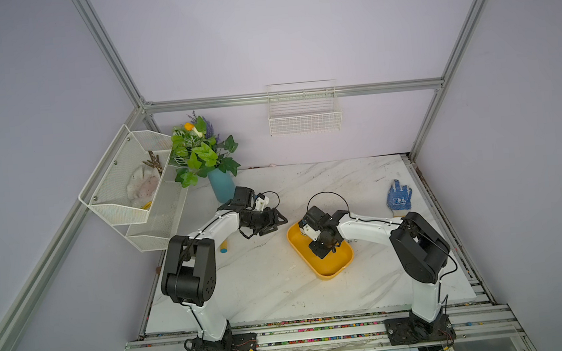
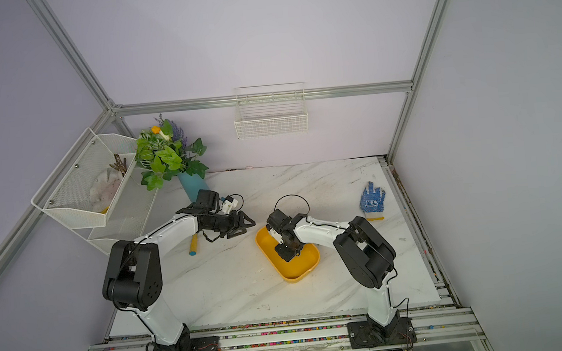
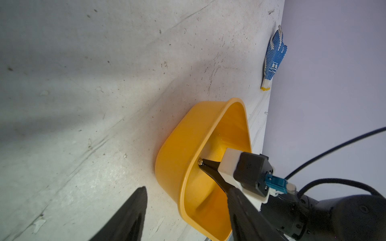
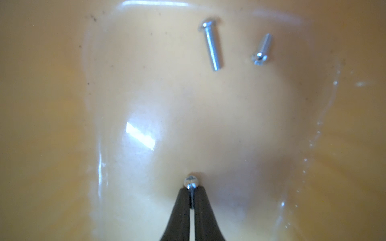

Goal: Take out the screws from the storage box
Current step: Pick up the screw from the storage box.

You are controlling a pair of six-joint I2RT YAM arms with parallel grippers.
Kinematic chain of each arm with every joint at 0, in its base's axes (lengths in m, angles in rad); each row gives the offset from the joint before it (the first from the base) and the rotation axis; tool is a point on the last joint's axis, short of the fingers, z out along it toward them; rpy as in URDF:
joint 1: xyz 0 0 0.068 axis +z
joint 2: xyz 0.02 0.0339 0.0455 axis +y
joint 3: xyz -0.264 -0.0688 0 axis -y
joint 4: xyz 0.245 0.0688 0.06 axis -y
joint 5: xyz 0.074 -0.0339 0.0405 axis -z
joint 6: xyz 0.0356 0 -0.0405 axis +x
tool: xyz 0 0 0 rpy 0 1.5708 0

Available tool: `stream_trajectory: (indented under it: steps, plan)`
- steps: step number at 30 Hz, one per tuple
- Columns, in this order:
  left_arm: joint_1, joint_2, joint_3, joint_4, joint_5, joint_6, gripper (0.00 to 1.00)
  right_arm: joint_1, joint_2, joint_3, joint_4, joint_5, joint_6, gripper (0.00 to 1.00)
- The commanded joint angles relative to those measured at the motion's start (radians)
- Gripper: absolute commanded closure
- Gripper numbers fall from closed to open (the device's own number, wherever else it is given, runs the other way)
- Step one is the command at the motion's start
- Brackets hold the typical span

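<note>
Pinching one screw (image 4: pixel 191 181) in our right gripper (image 4: pixel 191 194) inside the yellow box (image 1: pixel 332 265), left gripper (image 1: pixel 278 224) open beside it, we next need to lift it straight up and out, leaving two screws (image 4: pixel 212 46).

The right end effector (image 2: pixel 288 253) reaches down into the yellow storage box (image 2: pixel 303 269) on the marble tabletop (image 2: pixel 241 298), with its fingertips hidden under its own body. The left end effector (image 2: pixel 244 225) hangs above the tabletop just left of the box, apart from it. A blue-dotted work glove (image 2: pixel 372 202) lies near the right edge. A blue vase (image 2: pixel 192 187) of greenery stands at the back left.
</note>
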Motion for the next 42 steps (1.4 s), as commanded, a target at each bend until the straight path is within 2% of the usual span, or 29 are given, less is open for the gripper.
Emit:
stream_trajectory:
  steps: [1,14,24,27,35,39,42]
  plan:
    - [0.006,-0.029,0.056,-0.018,-0.004,0.013,0.34,-0.005,0.064,-0.033,-0.017,0.021,0.011,1.0]
    - [0.006,-0.031,0.063,-0.025,-0.01,0.011,0.34,-0.04,-0.076,0.039,-0.065,-0.013,0.082,1.0]
    - [0.006,-0.023,0.077,-0.028,-0.009,0.013,0.34,-0.101,-0.236,0.025,-0.089,-0.037,0.144,1.0]
    - [0.006,-0.021,0.081,-0.031,-0.011,0.014,0.34,-0.134,-0.289,0.024,-0.117,0.009,0.194,1.0]
    - [0.006,-0.011,0.112,-0.042,-0.006,0.022,0.34,-0.258,-0.339,-0.02,-0.116,0.011,0.205,1.0]
    - [0.006,-0.018,0.112,-0.043,-0.003,0.023,0.34,-0.331,-0.303,-0.022,-0.129,0.064,0.195,1.0]
    - [0.006,-0.022,0.106,-0.05,-0.005,0.03,0.33,-0.378,-0.262,-0.012,-0.125,0.052,0.184,1.0]
